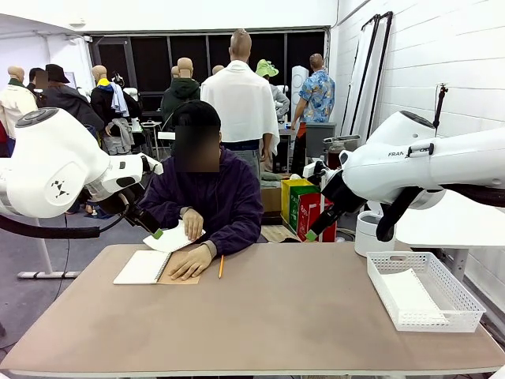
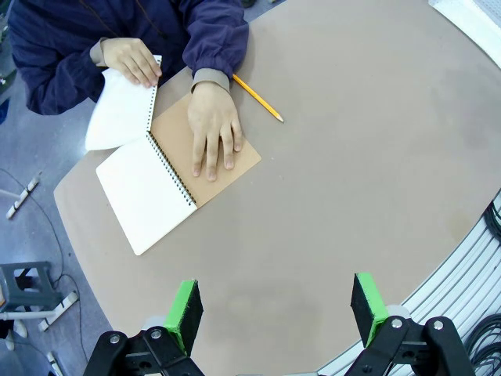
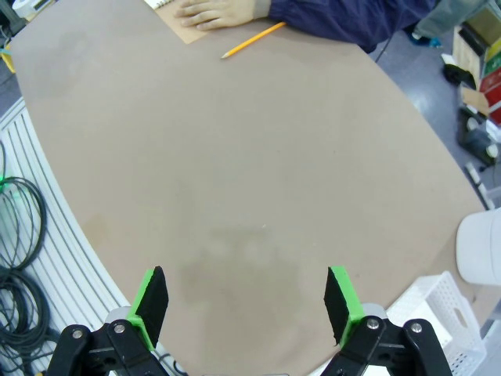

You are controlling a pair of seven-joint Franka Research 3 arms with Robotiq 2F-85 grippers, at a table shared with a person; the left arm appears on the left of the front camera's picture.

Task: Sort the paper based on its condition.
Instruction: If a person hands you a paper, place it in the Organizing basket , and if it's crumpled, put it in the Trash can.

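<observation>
Tan and bare across its middle, the shared table [image 1: 276,332] has a person in a dark purple sweater [image 1: 225,197] seated at its far side, bent over an open spiral-bound notebook with a brown card cover [image 2: 156,188]. One hand [image 2: 213,129] lies flat on the brown card. The other hand [image 2: 131,60] holds a loose-looking white sheet of paper [image 2: 117,110] lifted up beside the wire spine; I cannot tell whether it has come free of the binding. A yellow wooden pencil [image 2: 257,98] lies on the table just beside the flat hand.

More white paper [image 1: 410,294] rests inside a white plastic mesh basket [image 1: 465,316] at the robot's right end of the table, well apart from the notebook.

Both arms hang above the tabletop with nothing in their grasp. The left gripper [image 2: 275,301] has its green pads spread wide over bare table on the near side of the notebook. The right gripper [image 3: 245,301] is likewise spread apart over the table's bare middle, with the basket's corner off to one side.
</observation>
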